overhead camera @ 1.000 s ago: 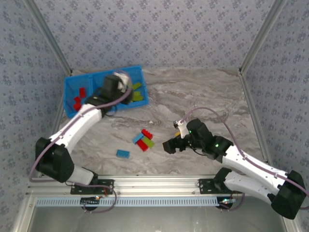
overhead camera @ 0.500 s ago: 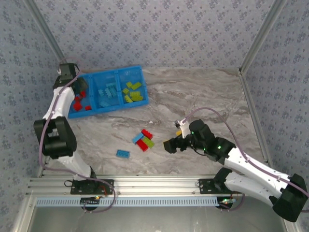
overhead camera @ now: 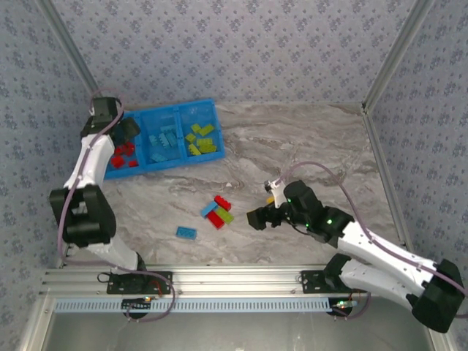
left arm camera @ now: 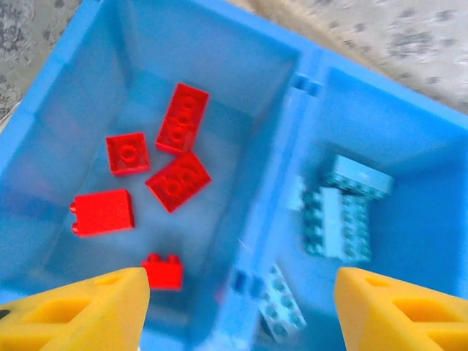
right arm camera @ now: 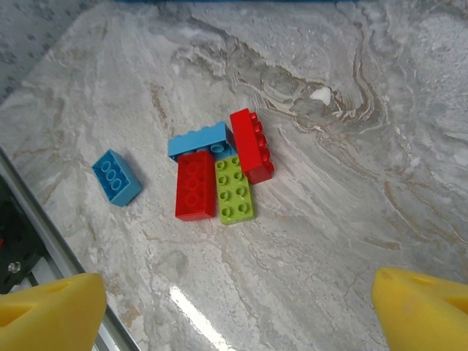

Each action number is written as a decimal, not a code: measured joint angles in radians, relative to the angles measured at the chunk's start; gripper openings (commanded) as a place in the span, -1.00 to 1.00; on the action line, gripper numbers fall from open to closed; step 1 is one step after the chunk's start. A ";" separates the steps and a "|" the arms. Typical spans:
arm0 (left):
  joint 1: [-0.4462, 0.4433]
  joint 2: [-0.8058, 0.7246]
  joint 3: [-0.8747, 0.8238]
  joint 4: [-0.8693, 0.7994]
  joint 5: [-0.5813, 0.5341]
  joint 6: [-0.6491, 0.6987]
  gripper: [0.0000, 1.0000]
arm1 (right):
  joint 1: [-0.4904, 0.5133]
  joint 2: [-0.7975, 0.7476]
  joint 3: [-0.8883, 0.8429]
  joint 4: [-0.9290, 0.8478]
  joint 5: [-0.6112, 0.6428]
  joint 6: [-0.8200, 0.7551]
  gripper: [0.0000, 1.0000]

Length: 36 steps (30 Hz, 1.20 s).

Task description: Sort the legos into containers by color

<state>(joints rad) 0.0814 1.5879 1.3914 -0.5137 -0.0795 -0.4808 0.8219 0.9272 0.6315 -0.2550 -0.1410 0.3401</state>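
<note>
The left tool (left arm camera: 241,311) is held wide and empty over the far-left tray (left arm camera: 284,146) of sorted legos (left arm camera: 178,180). The right tool (right arm camera: 238,307) is held wide to the right of the pile (right arm camera: 234,172) on the counter (right arm camera: 365,190). Two touching bricks (right arm camera: 196,186) could be grabbed together, and colors mixed.

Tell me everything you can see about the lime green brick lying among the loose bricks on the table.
The lime green brick is a small rectangular piece of glossy plastic with two rows of four round studs on top. It lies flat on the marble table, studs up, in the loose cluster. One long side lies against a flat red brick; one short end meets a blue brick and a second red brick lying on its side. Nothing grips it.
</note>
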 measured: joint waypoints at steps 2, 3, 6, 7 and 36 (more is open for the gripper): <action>-0.059 -0.108 -0.054 0.006 -0.007 0.000 0.34 | 0.014 0.077 0.056 -0.004 0.013 -0.009 0.89; -0.098 -0.165 -0.080 0.013 -0.011 0.003 0.33 | 0.026 0.123 0.091 -0.007 0.022 -0.016 0.88; -0.219 -0.316 -0.160 0.048 0.017 0.080 0.33 | 0.066 0.234 0.177 -0.008 0.047 -0.027 0.78; -0.256 -0.363 -0.189 0.054 0.048 0.127 0.32 | 0.081 0.272 0.201 -0.007 0.054 -0.031 0.74; -0.492 -0.615 -0.580 -0.016 0.529 1.175 0.98 | 0.172 0.832 0.313 0.115 0.162 -0.116 0.22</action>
<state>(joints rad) -0.4110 0.9726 0.8112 -0.5297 0.4496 0.6937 0.9936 1.7592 0.9443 -0.1398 0.0208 0.2241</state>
